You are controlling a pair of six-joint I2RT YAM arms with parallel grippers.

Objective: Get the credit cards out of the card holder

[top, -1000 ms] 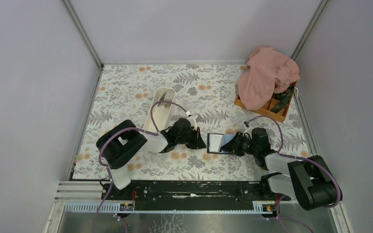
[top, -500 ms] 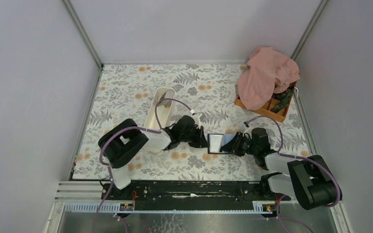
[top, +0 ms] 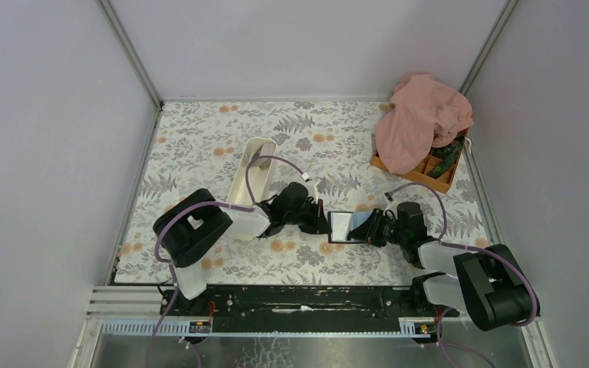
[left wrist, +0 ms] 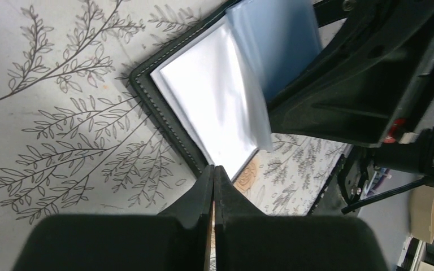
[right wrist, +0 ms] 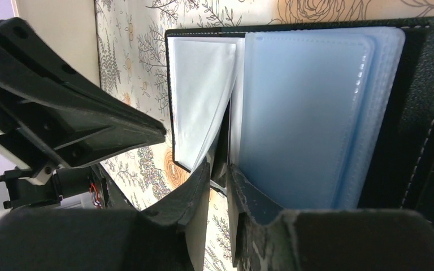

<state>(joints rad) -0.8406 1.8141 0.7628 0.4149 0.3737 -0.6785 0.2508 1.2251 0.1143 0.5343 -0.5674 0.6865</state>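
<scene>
I think the shut left hand should press the card holder flat on the counter while the right hand, pinching a clear sleeve, lifts slowly.

The left arm and right arm both reach low toward the middle, tips almost meeting. The left gripper has its fingers pressed together. The right gripper has its fingers a little apart, pinching the card holder.
</scene>
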